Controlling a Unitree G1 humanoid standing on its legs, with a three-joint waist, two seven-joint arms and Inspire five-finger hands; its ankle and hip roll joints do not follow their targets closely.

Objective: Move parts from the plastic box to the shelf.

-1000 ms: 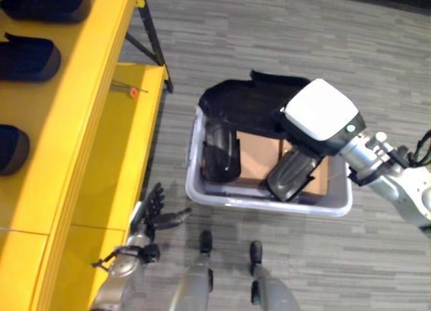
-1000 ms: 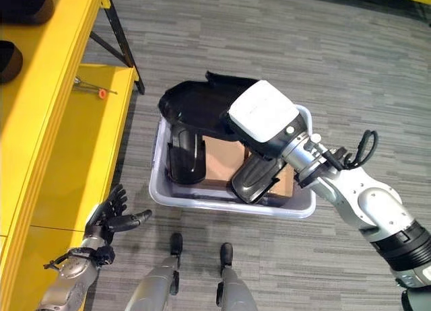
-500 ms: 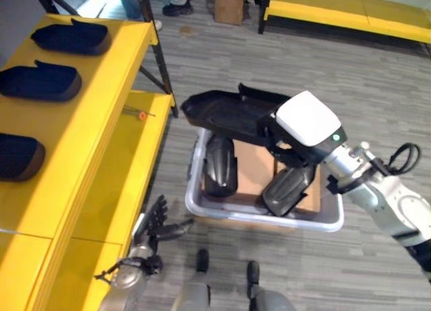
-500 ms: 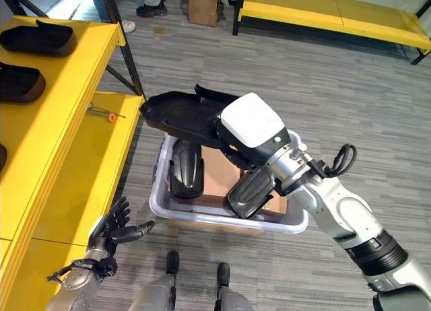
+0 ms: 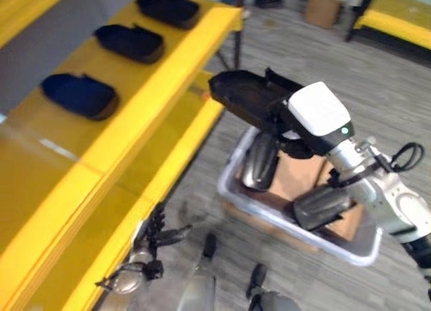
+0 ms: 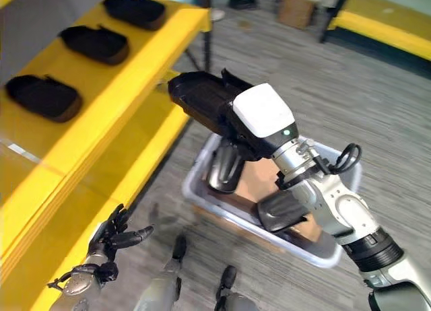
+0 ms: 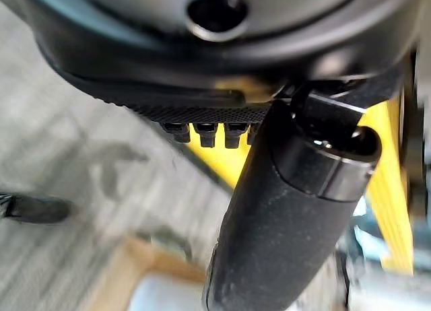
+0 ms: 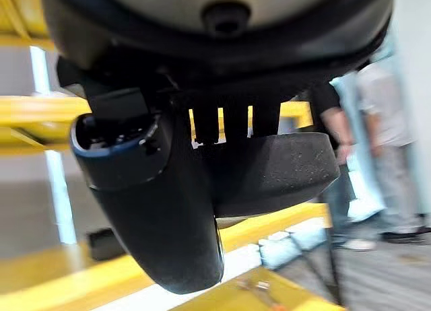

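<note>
Carrying step: right hand (image 6: 236, 126) apparently clamped on black part (image 6: 202, 99), above plastic box (image 6: 323, 254); next, setting onto shelf (image 6: 135, 82) beside.

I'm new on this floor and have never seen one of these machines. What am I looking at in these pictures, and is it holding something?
It is a two-armed humanoid robot. Two pictures come from cameras on its head, looking down; the other two sit on its wrists, close behind each hand. Its right hand is curled round a black part, lifted above a grey plastic box on the floor and pointed toward the yellow shelf. Two more black parts lie in the box on brown cardboard. Three similar parts sit on the shelf. The left hand hangs low, fingers spread, holding nothing.
</note>
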